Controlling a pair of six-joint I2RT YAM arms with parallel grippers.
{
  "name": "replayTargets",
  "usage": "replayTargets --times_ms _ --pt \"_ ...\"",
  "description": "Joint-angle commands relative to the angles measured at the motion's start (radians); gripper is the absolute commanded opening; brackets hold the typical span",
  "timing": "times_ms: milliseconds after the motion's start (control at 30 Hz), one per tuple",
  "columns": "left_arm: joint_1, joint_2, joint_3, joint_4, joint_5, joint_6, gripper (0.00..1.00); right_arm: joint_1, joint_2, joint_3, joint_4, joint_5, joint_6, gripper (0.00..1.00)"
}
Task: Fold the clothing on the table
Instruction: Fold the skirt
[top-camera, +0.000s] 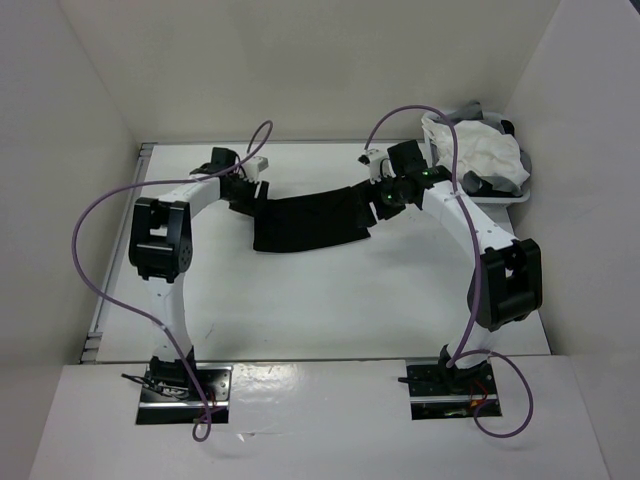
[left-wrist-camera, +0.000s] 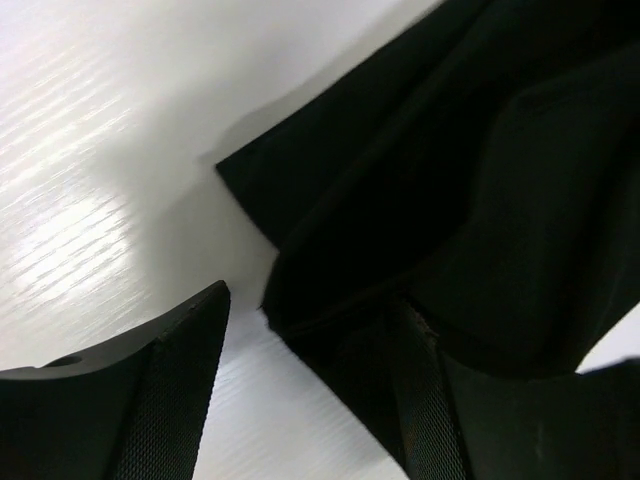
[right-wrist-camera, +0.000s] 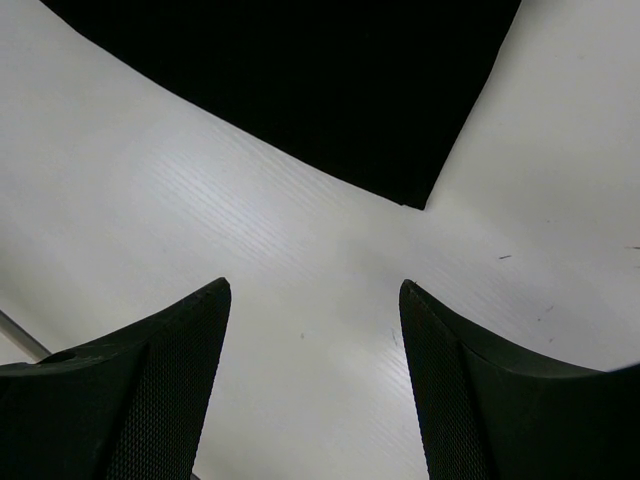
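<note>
While the left gripper (left-wrist-camera: 312, 295) stands parted astride the black garment's (left-wrist-camera: 450, 200) left edge, with nothing pinched yet, I would seat it deeper before clamping. Right gripper (right-wrist-camera: 315, 285): parted, empty, over bare table (right-wrist-camera: 250, 230), garment corner just ahead. Garment: spread between both grippers, far-centre of table.
</note>
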Motion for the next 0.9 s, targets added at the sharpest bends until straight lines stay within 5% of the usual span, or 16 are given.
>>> replayTargets --times_ms 0,233,467,633,867 --pt "-0.017 0.01 0.034 -0.007 0.045 0.035 0.7 -0.002 -0.031 -0.011 0.04 -0.023 -0.008 0.73" --pt "-0.027 0.04 0.065 -0.007 0.045 0.026 0.54 -0.002 -0.04 -0.02 0.04 -0.032 -0.017 0.73" --pt "-0.027 0.069 0.099 0.002 0.045 0.016 0.5 -0.002 -0.04 -0.03 0.031 -0.041 -0.026 0.73" --pt "-0.027 0.091 0.117 -0.035 0.025 -0.016 0.17 -0.002 -0.008 -0.03 0.031 -0.018 -0.008 0.73" --pt "-0.016 -0.045 -0.059 -0.035 -0.048 -0.088 0.06 -0.011 0.102 -0.049 0.04 0.028 0.064 0.73"
